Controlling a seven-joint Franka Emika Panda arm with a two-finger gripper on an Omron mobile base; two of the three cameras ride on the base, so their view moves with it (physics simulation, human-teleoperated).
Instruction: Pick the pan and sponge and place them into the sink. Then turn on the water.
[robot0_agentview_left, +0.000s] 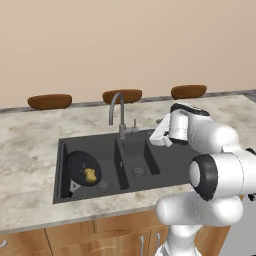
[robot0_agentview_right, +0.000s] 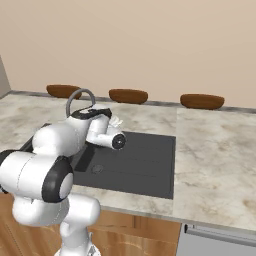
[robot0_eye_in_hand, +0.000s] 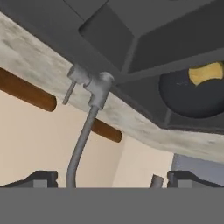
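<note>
The black pan (robot0_agentview_left: 80, 165) lies in the left basin of the dark grey sink (robot0_agentview_left: 165, 162), and the yellow-tan sponge (robot0_agentview_left: 90, 175) rests on it. The grey gooseneck faucet (robot0_agentview_left: 117, 107) stands behind the basin divider, its small lever (robot0_agentview_left: 134, 123) on the right side. No water runs from it. My gripper (robot0_agentview_left: 158, 134) hovers open just right of the lever, above the smaller basin. The hand view is rolled over: it shows the faucet base (robot0_eye_in_hand: 99, 87), the lever (robot0_eye_in_hand: 69, 92), the pan (robot0_eye_in_hand: 188, 98) and the sponge (robot0_eye_in_hand: 206, 72), with my gripper (robot0_eye_in_hand: 114, 179) empty.
Three brown oval stool seats stand just beyond the back of the marble counter (robot0_agentview_left: 30, 150) by the wall. The flat drainboard (robot0_agentview_right: 150, 160) lies at the sink's right end. Wooden cabinet fronts (robot0_agentview_left: 100, 240) run below the counter edge.
</note>
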